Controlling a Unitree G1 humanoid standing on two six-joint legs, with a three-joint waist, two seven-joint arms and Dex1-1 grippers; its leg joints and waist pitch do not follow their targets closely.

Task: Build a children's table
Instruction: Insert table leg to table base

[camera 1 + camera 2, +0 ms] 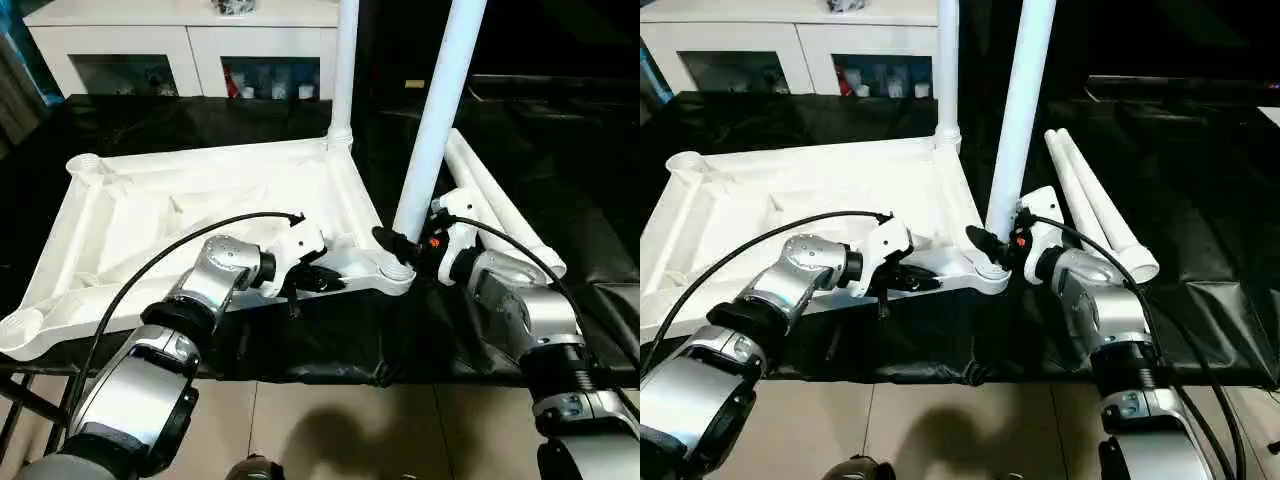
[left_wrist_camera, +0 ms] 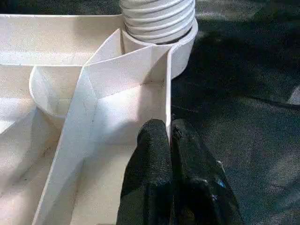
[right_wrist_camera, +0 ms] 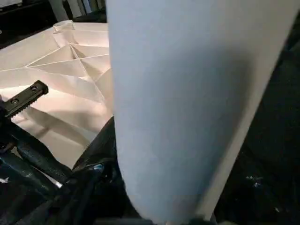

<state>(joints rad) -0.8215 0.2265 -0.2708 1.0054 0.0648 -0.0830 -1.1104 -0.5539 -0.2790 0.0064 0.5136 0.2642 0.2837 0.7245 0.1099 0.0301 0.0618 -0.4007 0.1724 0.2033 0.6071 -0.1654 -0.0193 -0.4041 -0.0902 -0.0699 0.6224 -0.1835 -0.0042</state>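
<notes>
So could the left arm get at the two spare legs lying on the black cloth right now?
Probably not. The left gripper is pinched on the table top's near rim, and the two spare legs lie beyond the right gripper and the leg it holds. The right arm is nearer.

A low surface draped in glossy, wrinkled black plastic sheeting carries everything here; its front edge hangs in folds above a pale tiled floor. Lying directly on the sheeting, toward the left, is an upturned white plastic rectangular table top, its cross-ribbed underside facing up and round sockets at its corners. To the right of it, just beside the near right corner, two long white tubular round-ended legs lie side by side, touching each other, flat on the black sheeting.
</notes>
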